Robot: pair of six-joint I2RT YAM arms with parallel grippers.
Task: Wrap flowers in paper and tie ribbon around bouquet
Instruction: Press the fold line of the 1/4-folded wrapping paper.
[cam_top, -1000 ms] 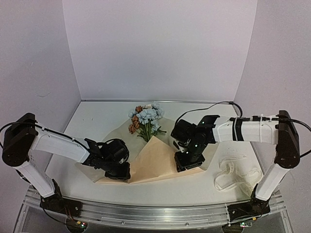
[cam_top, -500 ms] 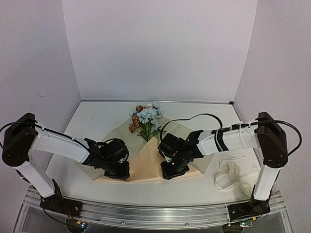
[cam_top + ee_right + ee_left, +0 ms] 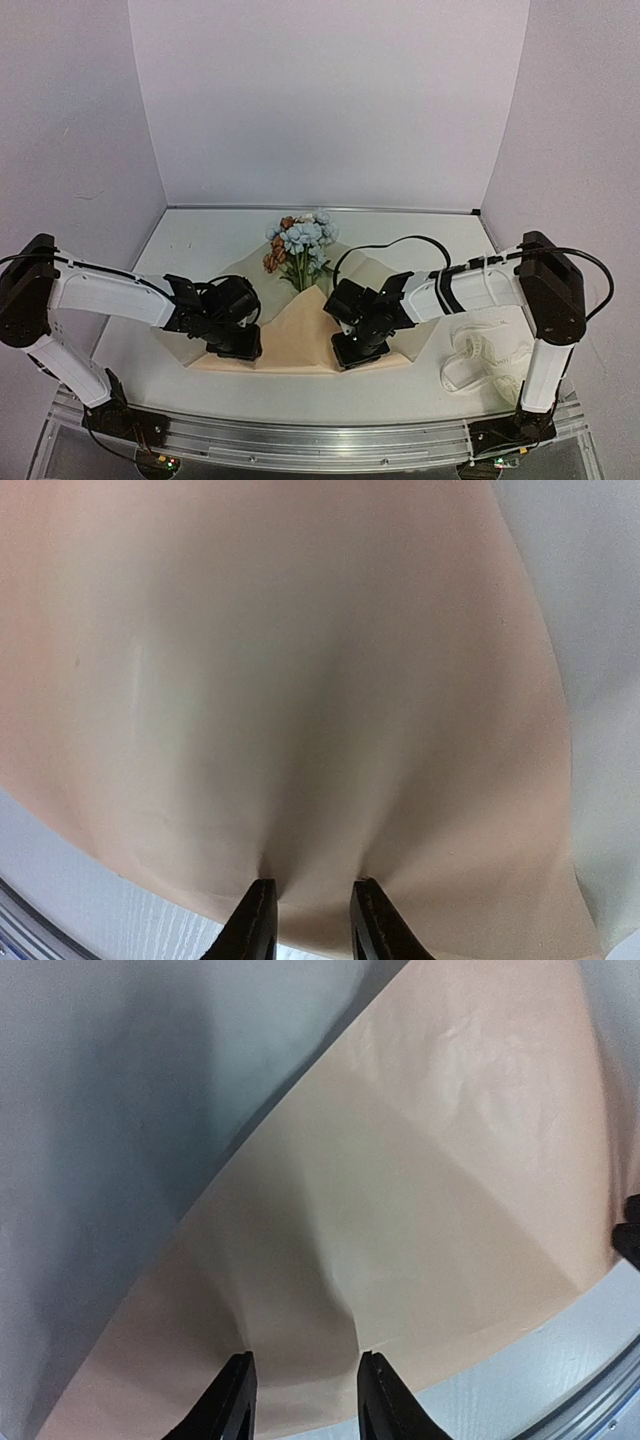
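**Wrapping under way; tying not begun.**
Top view: the paper (image 3: 300, 335) is folded over the stems, the flowers (image 3: 300, 243) protrude at 12 o'clock, and the ribbon (image 3: 470, 350) lies loose at 3 o'clock. Left wrist view: the left gripper (image 3: 303, 1395) straddles a paper ridge, jaws apart; whether it grips cannot be told. Right wrist view: the right gripper (image 3: 308, 920) likewise.

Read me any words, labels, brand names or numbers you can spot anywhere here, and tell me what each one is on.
No text can be read in any view.
ribbon: too small to tell whether it carries any print.
paper: plain tan, no print, also in both wrist views.
left arm and right arm: no label or brand can be made out.
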